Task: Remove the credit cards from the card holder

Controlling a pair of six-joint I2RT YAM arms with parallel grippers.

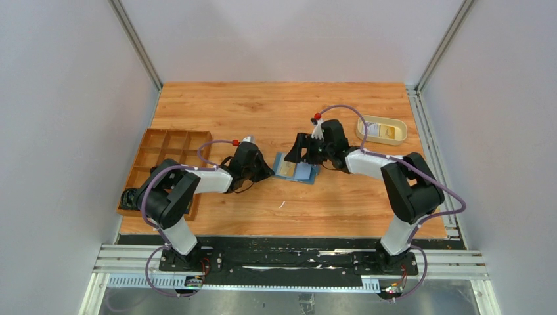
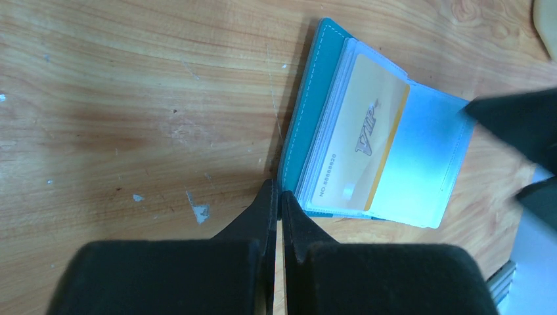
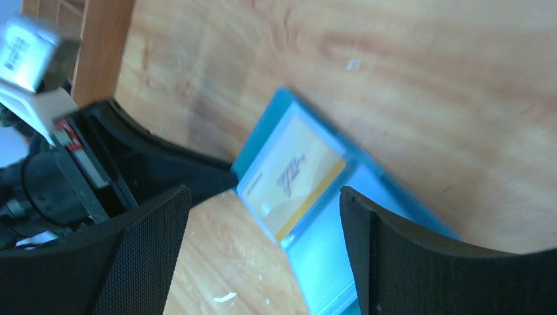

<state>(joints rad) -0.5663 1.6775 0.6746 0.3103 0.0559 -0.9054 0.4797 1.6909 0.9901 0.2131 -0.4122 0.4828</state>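
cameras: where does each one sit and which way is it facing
top external: fixed above and behind the arms, looking down on the wooden table; both arms show, left gripper and right gripper at the open blue folding card holder.
left wrist: on the left arm, looking down past its shut fingers at the holder's edge.
right wrist: on the right arm, looking between its open fingers at the holder.
shared: both wrist views show the yellow card in the holder.

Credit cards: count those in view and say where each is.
1 for certain: a yellow card sits in the open card holder, mid-table. In the cream dish, pale flat pieces may be cards; more may hide behind the yellow one.
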